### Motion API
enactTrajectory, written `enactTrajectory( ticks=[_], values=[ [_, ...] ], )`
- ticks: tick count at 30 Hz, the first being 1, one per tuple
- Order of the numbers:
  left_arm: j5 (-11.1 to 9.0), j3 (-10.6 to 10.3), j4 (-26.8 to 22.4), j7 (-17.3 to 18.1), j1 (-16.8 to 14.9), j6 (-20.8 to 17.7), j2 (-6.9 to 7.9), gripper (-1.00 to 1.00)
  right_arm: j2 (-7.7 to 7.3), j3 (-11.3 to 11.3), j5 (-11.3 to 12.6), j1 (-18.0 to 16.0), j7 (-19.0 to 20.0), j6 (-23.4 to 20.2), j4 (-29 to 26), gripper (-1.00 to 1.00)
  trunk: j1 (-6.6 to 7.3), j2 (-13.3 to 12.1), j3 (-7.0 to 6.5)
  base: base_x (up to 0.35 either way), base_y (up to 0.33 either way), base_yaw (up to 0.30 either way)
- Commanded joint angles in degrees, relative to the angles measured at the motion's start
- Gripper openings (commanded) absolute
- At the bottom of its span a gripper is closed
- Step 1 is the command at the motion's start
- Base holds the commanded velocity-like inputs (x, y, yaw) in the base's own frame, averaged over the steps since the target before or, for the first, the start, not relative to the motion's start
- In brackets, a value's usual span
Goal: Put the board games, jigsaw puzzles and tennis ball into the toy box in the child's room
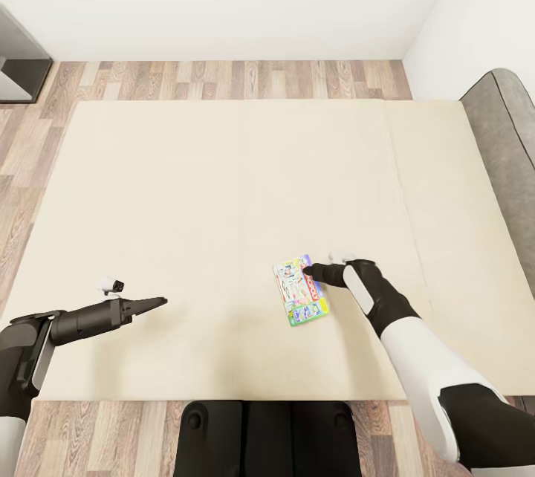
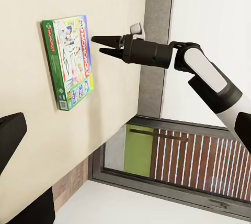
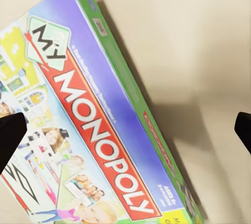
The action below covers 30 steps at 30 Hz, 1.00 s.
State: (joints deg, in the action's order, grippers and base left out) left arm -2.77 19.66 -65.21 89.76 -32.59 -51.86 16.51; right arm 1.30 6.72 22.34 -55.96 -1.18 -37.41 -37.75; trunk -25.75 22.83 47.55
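One board game (image 1: 300,291), a white-blue "My Monopoly" box with a green edge, lies flat on the beige bed (image 1: 223,187) near its front. My right gripper (image 1: 310,270) is at the box's right edge, low over the mattress. It is open, with nothing between its fingers. In the right wrist view the game box (image 3: 94,130) lies close below, between the spread fingertips (image 3: 10,135). The left wrist view has the game box (image 2: 68,59) with my right gripper (image 2: 102,46) beside it. My left gripper (image 1: 157,303) hovers open over the bed's front left, far from the box.
A grey headboard (image 1: 505,143) bounds the bed on the right. Wood floor (image 1: 223,79) runs behind the bed up to a white wall. A dark grey piece of furniture (image 1: 18,61) stands at the far left. The left wrist view shows a window (image 2: 172,161).
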Motion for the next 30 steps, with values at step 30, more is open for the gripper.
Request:
enactTrajectory(
  ticks=[30],
  values=[
    [0.0,0.0,0.0,0.2,0.0,-0.6,0.01,1.0,1.78,0.4,-0.1,-0.1,0.3,2.9,1.5,1.0,-0.03,0.1,0.06,0.0,0.0,0.0]
  ],
)
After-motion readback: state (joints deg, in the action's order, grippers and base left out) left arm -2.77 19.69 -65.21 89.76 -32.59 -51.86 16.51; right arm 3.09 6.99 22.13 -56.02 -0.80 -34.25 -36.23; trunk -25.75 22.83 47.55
